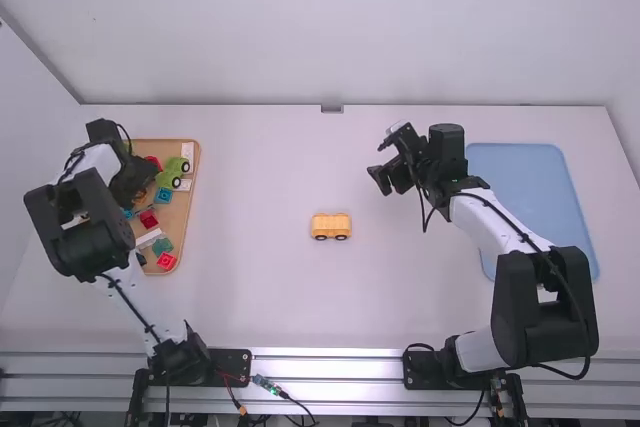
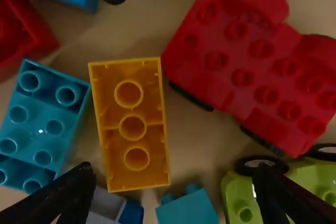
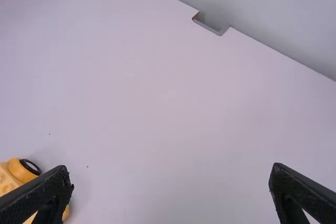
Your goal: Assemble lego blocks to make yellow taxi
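My left gripper [image 1: 128, 187] is over the wooden tray of blocks at the left. In the left wrist view the left gripper [image 2: 173, 192] is open above a yellow-orange brick [image 2: 132, 124] that lies underside up, with nothing between its fingers. The yellow wheeled base [image 1: 331, 227] stands on the middle of the table; part of this base [image 3: 13, 179] shows beside one finger in the right wrist view. Right of it and farther back, my right gripper [image 1: 384, 175] hangs over the table. The right gripper [image 3: 170, 187] is wide open and holds nothing.
Around the yellow brick lie a teal brick [image 2: 39, 124], a red wheeled base [image 2: 252, 61] and a green wheeled base [image 2: 244, 198]. The tray rim [image 1: 197, 172] bounds the blocks. A blue tray [image 1: 530, 187] lies at the right, partly behind the right arm.
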